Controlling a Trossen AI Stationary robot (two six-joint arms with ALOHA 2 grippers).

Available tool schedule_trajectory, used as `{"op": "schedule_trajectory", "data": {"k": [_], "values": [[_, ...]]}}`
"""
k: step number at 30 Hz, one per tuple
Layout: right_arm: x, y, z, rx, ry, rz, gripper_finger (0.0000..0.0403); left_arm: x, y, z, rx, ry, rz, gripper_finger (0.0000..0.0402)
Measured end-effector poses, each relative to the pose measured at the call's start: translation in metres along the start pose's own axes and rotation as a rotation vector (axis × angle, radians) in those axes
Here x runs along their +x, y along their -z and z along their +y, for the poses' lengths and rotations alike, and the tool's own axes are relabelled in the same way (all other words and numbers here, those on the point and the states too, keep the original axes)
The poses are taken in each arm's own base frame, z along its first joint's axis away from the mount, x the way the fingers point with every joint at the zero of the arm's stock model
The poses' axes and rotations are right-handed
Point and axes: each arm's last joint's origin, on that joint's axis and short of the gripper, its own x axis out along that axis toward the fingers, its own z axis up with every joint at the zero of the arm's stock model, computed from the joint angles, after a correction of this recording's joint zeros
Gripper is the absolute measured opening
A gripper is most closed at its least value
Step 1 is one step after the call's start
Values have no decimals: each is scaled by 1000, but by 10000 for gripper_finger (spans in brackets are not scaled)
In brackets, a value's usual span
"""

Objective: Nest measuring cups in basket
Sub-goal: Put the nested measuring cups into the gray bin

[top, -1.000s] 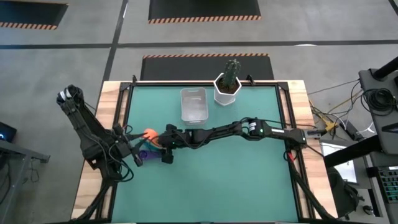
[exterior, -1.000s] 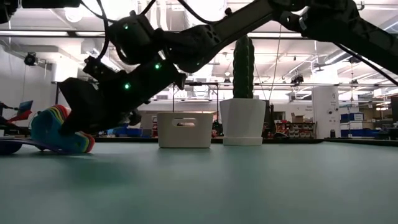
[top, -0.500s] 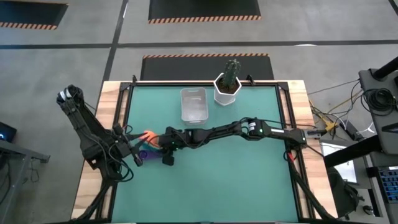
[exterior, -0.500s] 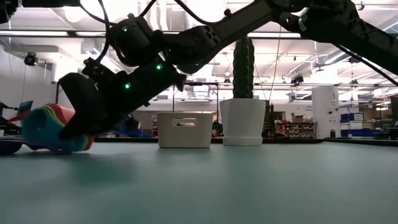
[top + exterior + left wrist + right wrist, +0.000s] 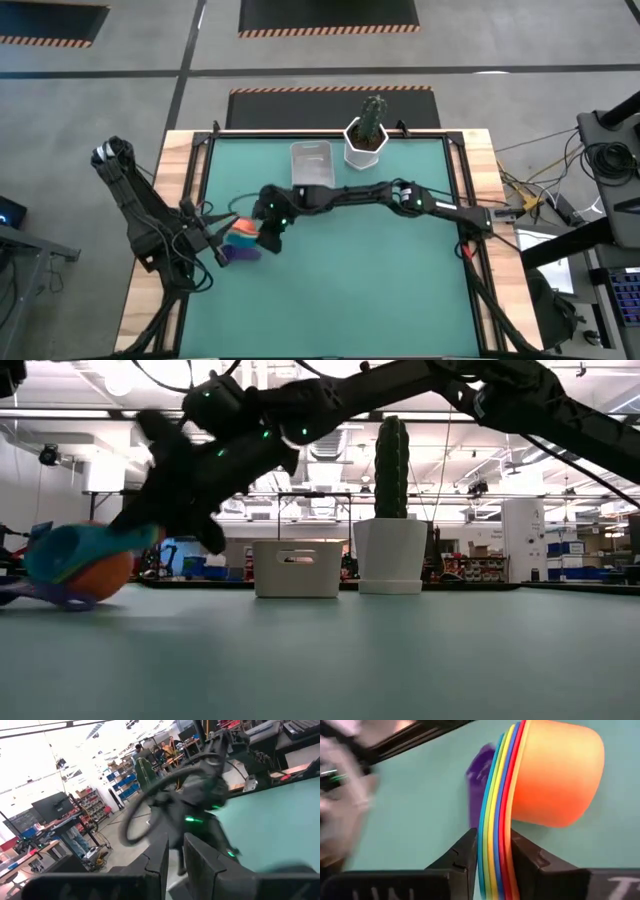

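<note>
A nested stack of measuring cups [image 5: 555,770], orange outermost with rainbow rims, sits at the table's left [image 5: 243,233], and my right gripper [image 5: 492,855] is shut on it. In the low view the stack [image 5: 80,560] is tilted, teal on top and orange below. A purple cup [image 5: 240,253] lies on the mat beside it. My left gripper [image 5: 218,250] stands just left of the purple cup, its fingers [image 5: 200,865] nearly together with nothing seen between them. The clear basket [image 5: 311,168] stands on its base at the far middle. My right gripper pinches the stacked rims [image 5: 495,815] of the nested cups edge-on between its two fingers [image 5: 462,855], several layers at once. The orange base bulges out to one side of the fingers. The stack is tilted low over the mat; whether it rests there I cannot tell. My left gripper does not touch the purple cup.
A white pot with a cactus [image 5: 365,140] stands right of the basket at the far edge. The right arm stretches across the table's middle from the right side. The green mat lies bare toward the near edge and the right.
My right gripper has risen and swung toward the table's far-left, tipping as it went. The stack, which lay on its side with its rims showing, has turned with it, so that its orange base now faces down. The purple cup stays on the mat.
</note>
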Motion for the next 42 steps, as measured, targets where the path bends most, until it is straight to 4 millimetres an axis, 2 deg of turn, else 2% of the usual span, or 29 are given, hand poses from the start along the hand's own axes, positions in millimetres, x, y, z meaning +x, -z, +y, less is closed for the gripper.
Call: {"op": "schedule_trajectory", "data": {"k": [5,18,23,28,35,42], "values": [[-20,-4,-1,82,-125,134,67,0,-11,2,-38,0,0,42],[-38,10,1,259,-318,365,70,0,-30,4,-100,0,0,42],[-42,8,-9,272,-257,355,81,0,-41,5,-158,0,0,42],[-45,8,-21,279,-158,339,110,0,-48,6,-207,0,0,42],[-52,5,-34,320,-128,320,146,0,-50,2,-190,0,0,42],[-54,4,-36,290,-123,314,148,0,-50,2,-189,6,5,42]]}}
